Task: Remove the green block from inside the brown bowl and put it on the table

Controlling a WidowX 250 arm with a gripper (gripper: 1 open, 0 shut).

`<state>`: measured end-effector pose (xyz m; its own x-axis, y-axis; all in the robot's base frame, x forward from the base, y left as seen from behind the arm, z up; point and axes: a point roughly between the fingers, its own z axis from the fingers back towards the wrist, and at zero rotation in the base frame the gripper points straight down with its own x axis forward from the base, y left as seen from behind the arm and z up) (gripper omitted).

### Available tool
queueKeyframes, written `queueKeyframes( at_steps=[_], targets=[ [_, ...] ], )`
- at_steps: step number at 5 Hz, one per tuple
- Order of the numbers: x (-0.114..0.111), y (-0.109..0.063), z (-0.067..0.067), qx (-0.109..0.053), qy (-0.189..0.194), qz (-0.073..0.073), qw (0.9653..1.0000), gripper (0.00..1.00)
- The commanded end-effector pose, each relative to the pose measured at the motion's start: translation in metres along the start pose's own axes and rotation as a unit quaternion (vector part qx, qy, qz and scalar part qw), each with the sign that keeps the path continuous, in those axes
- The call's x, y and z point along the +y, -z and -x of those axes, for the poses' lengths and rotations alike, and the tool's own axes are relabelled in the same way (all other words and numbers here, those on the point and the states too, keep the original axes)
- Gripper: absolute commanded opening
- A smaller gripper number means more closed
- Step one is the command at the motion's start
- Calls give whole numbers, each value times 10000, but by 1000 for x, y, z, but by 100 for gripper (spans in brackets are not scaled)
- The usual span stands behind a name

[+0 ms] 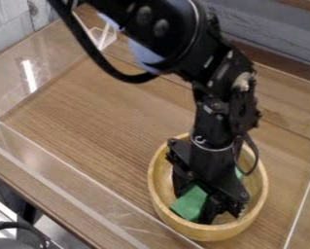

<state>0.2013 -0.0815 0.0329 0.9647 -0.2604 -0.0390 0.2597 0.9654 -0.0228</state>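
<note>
The brown bowl [168, 206] sits on the table [105, 117] near the front right. Inside it lies the green block [191, 204], with only its left end showing between the black fingers. My gripper [204, 200] reaches straight down into the bowl and is shut on the green block. The rest of the block and much of the bowl's inside are hidden behind the gripper.
Clear acrylic walls [66, 185] edge the tabletop on the front and left. The black arm [184, 49] rises from the bowl toward the top left. Bare wood stretches left of and behind the bowl.
</note>
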Motion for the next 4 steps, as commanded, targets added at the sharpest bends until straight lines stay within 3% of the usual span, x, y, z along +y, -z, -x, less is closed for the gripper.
queueKeyframes(
  at_steps=[1, 4],
  targets=[
    [1, -15, -5, -216, -77, 51, 9997, 0],
    [2, -26, -5, -217, -213, 126, 9995, 0]
  ],
)
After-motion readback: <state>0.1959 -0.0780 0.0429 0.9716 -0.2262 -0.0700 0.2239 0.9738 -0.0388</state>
